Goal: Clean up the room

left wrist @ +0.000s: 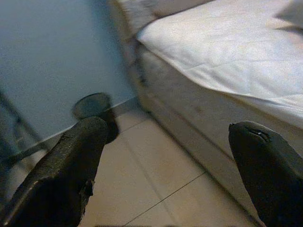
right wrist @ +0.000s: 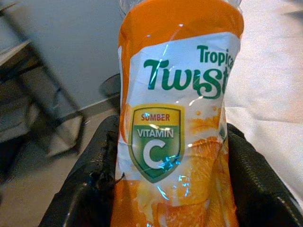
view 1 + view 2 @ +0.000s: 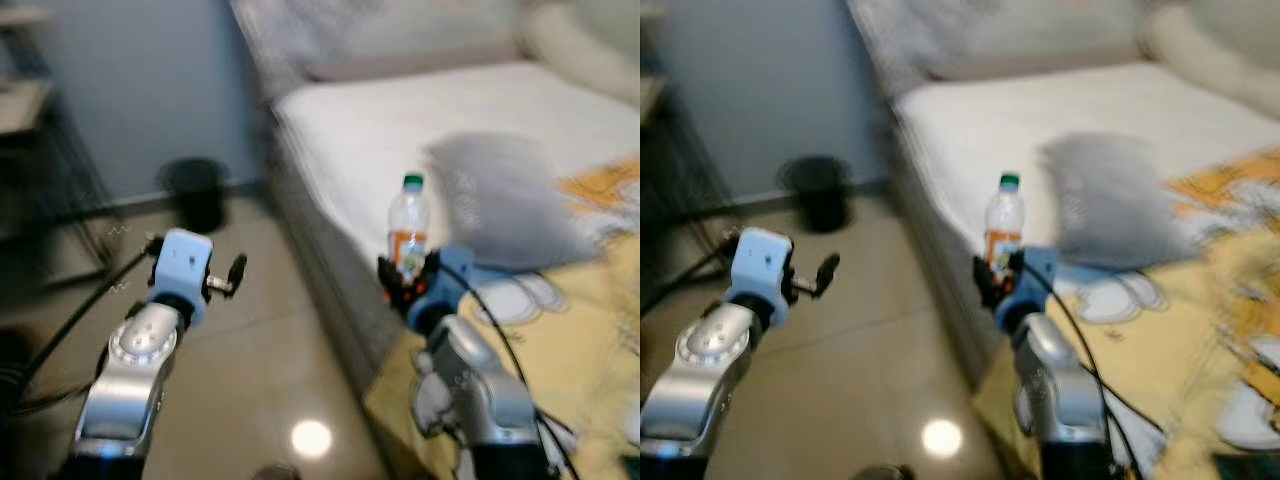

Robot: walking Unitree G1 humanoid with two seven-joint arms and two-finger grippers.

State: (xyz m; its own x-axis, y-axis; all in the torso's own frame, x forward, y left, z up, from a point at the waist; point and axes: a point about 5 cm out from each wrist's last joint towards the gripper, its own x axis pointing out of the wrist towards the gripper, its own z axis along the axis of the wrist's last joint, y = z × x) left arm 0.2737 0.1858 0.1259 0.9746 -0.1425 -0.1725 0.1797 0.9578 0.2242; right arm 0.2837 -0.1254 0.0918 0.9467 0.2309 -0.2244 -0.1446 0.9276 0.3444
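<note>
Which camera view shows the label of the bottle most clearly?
The right wrist view: the bottle sits between the right gripper fingers, its orange label readable. The eye views, blurred, show the whole bottle with its green cap, upright beside the bed, label too small.

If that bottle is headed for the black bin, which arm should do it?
Probably the right: the right gripper already clamps the bottle. The left gripper is open and empty, though nearer the black bin.

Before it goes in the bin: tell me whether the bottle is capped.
Capped: a green cap tops the bottle held upright in the right gripper.
</note>
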